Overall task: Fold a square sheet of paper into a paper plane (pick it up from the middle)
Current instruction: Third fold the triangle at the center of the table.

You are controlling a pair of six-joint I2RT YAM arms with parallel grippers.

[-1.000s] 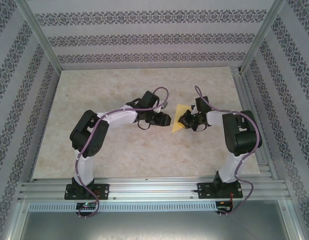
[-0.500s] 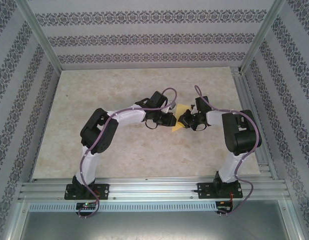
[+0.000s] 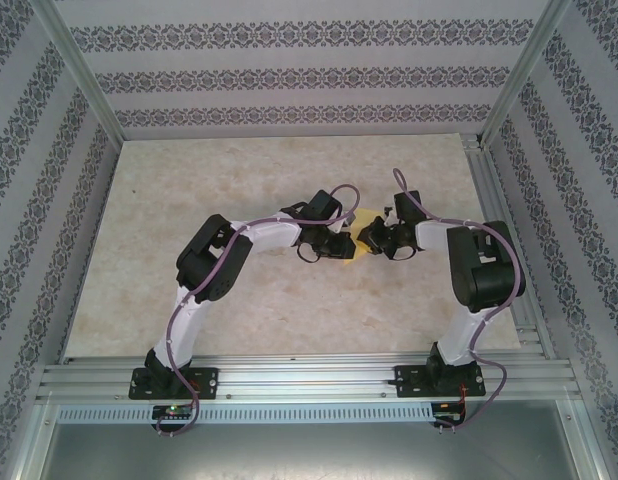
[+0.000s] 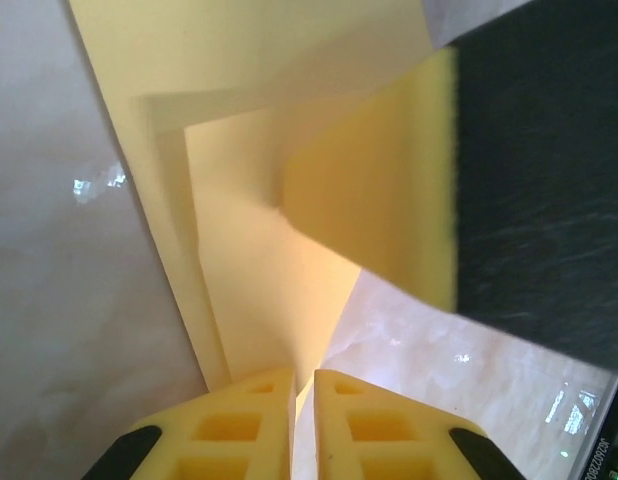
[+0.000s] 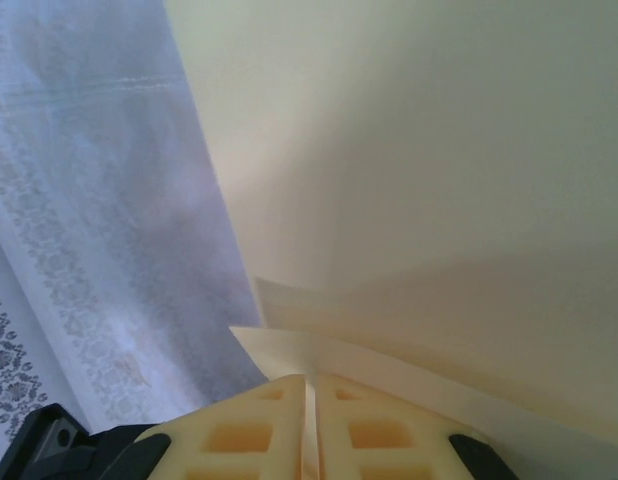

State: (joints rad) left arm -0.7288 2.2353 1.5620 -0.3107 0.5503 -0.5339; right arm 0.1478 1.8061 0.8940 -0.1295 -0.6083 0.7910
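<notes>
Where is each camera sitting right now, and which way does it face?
Top external: above and behind the bases, looking down on the table; both arms show, left gripper and right gripper at the paper.
Left wrist: on the left wrist, looking along its fingers at the paper.
Right wrist: likewise, along its own fingers.
Shared: the paper.

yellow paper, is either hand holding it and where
Both. The left hand pinches the paper at a narrow end; the right hand pinches a folded edge.
</notes>
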